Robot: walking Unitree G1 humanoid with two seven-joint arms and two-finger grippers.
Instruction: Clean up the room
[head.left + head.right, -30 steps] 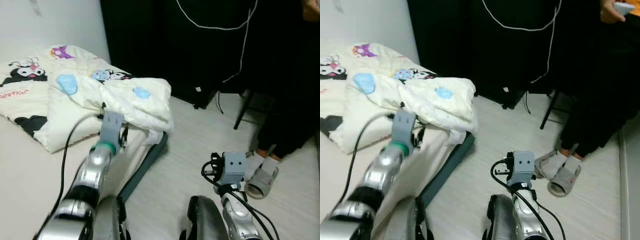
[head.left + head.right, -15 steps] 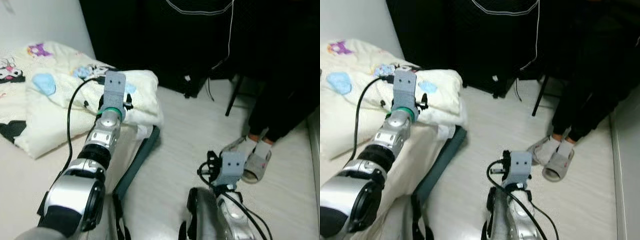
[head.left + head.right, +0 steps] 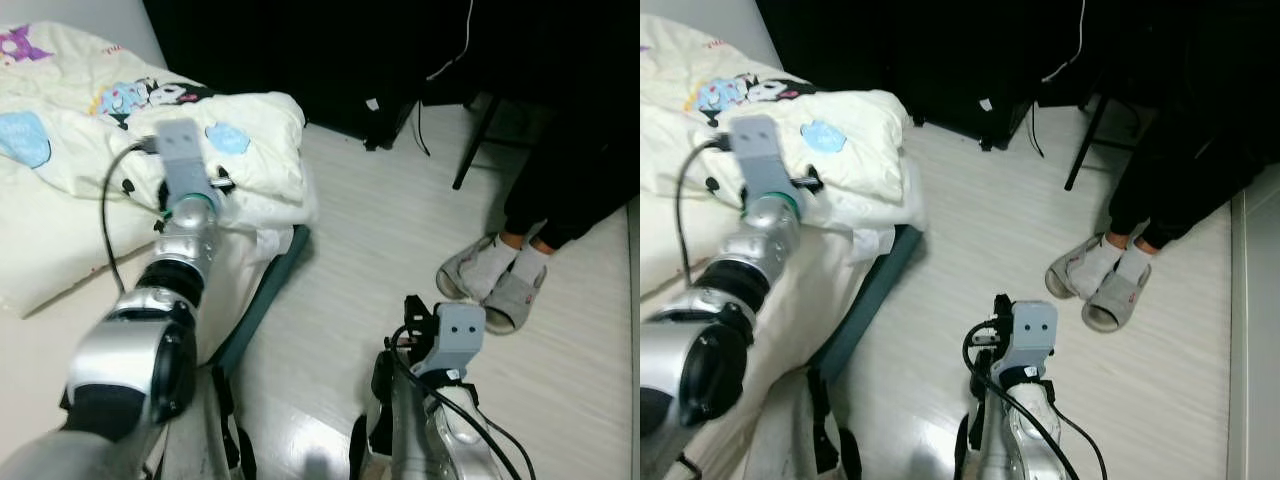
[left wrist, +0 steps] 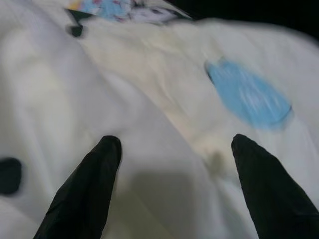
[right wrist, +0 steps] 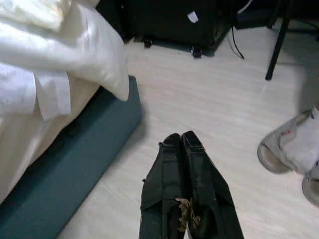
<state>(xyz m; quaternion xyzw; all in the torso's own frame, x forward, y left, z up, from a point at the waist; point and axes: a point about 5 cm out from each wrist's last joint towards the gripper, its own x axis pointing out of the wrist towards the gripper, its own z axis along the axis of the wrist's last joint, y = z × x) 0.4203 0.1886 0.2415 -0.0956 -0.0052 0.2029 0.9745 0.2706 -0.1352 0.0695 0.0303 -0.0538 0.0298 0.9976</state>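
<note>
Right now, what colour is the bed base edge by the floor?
Dark teal bed base, clearest in the right wrist view.

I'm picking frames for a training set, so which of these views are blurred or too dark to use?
Left wrist view: soft with motion blur, the blue patch on the cream quilt smeared, the left gripper open. Right wrist view: sharp and evenly lit, the right gripper shut over the pale floor. Eye views: mostly sharp, though the black furniture loses all detail.
</note>
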